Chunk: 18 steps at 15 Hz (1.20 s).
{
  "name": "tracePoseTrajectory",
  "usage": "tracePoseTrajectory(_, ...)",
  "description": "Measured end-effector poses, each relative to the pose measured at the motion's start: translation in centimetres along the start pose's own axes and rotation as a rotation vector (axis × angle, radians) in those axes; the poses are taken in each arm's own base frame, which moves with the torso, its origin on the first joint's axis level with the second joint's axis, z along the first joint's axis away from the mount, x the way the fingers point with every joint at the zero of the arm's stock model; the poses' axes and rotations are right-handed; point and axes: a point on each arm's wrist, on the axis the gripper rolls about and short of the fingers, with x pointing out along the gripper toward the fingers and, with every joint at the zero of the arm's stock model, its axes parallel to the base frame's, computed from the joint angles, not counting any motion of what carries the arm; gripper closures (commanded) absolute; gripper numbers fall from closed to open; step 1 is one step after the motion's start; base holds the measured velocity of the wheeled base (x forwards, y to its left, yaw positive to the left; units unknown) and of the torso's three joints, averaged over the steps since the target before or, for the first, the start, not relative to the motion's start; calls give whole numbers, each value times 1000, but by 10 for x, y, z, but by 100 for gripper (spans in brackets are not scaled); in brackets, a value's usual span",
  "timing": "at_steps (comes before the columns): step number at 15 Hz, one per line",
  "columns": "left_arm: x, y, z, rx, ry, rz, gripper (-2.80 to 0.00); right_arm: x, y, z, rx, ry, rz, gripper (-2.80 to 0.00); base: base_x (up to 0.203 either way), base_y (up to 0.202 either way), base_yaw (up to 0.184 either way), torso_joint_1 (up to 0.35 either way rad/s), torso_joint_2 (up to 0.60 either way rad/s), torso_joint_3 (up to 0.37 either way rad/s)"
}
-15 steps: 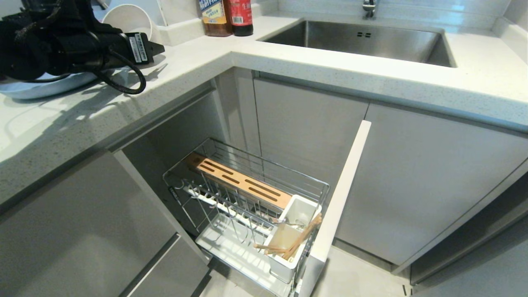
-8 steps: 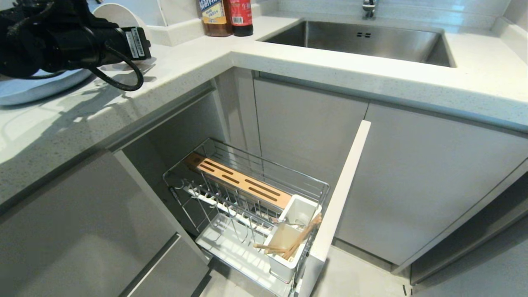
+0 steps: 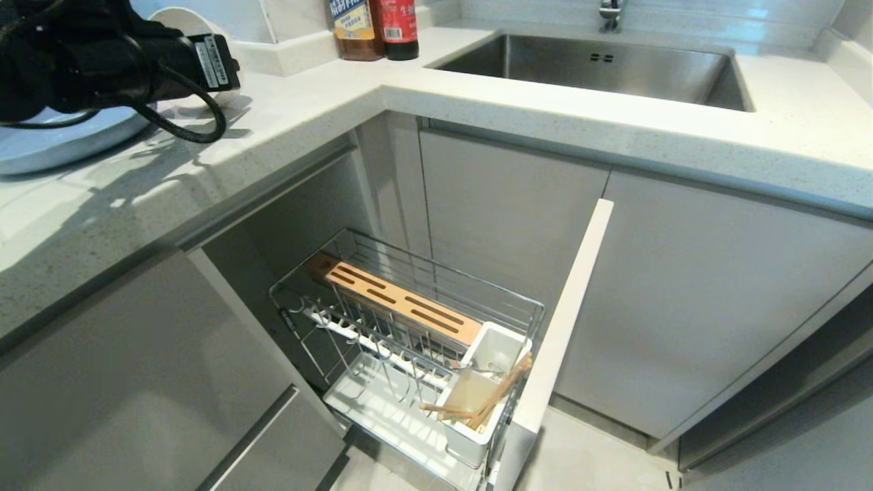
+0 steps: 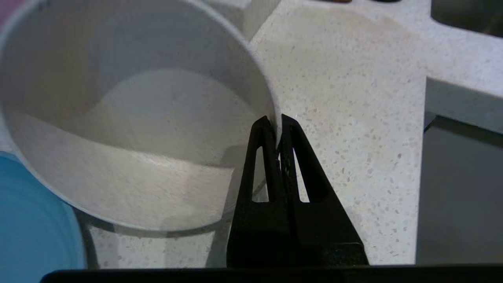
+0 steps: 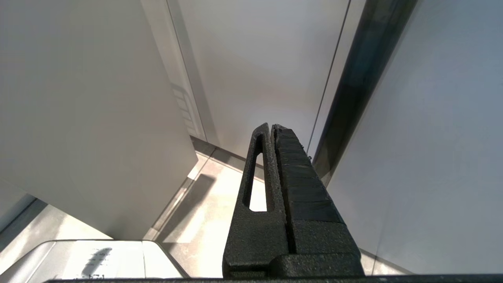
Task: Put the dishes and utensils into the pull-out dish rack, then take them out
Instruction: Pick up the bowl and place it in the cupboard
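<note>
At far left on the desk [image 3: 423, 95], a shallow light-blue plate [image 3: 48, 146] lies flat. Just beside it, the left tool [image 4: 277, 122] pinches the rim of the off-white bowl [image 4: 129, 129], which is tilted. Lower and to the right, the pull-out dish rack [image 3: 409, 341] stands drawn out; light-wood chopsticks [image 3: 487, 402] lean in its white holder. The right tool [image 5: 271, 127] hangs near the floor beside cabinet fronts, pressed together and holding nothing.

Speckled white countertop [image 3: 518, 116] wrapping an inner corner, stainless steel sink [image 3: 600, 65] set in along its back edge, two sauce bottles [image 3: 374, 26] upright left of the sink, grey cabinet doors [image 3: 696, 300] beneath
</note>
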Motion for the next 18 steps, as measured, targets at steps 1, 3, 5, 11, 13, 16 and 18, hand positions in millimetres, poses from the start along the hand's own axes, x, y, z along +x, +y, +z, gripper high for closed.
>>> tracePoseTrajectory(1,-3,0,4,-2,-21,-1,0,0,0,0,0,0,0,0,0,0,0,0,0,0)
tracePoseTrajectory(3,-10,-1,12,1,-61,-1,0,0,0,0,0,0,0,0,0,0,0,0,0,0)
tracePoseTrajectory(5,-14,-1,16,1,-76,-1,0,0,0,0,0,0,0,0,0,0,0,0,0,0)
tracePoseTrajectory(11,-30,-10,28,-28,-111,-29,0,0,0,0,0,0,0,0,0,0,0,0,0,0)
tracePoseTrajectory(13,-40,-19,35,-90,-129,-66,0,0,0,0,0,0,0,0,0,0,0,0,0,0)
tracePoseTrajectory(16,-60,-40,45,-172,-147,-149,0,0,0,0,0,0,0,0,0,0,0,0,0,0)
tracePoseTrajectory(18,-75,-53,51,-207,-159,-208,0,0,0,0,0,0,0,0,0,0,0,0,0,0)
